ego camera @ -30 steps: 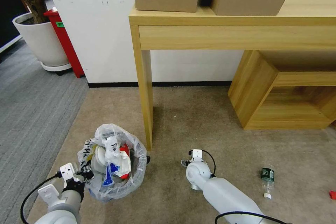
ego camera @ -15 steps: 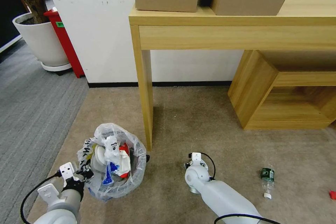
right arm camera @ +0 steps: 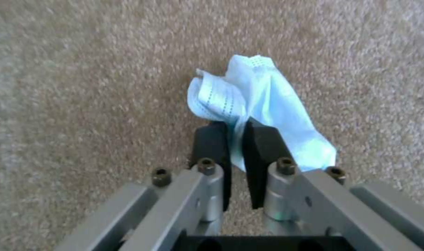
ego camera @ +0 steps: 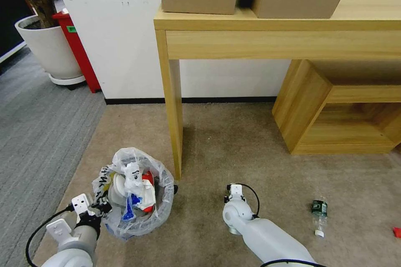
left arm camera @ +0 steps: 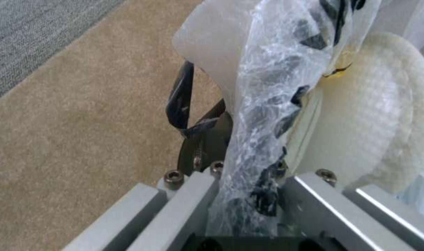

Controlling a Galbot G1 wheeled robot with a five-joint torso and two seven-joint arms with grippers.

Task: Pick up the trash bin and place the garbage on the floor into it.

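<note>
Right gripper pinched on light-blue face mask against carpet; left gripper clamped on trash bin rim.

The left gripper is seen closed on the rim of the trash bin, with the crinkled clear plastic bag and its black lettering pinched between the metal fingers. A black strap is looped beside the bag's pale flap. Inside the liner, a white textured slipper is pressed against the plastic. Tan carpet is spread beneath, bordered farther off by grey carpet.
</note>
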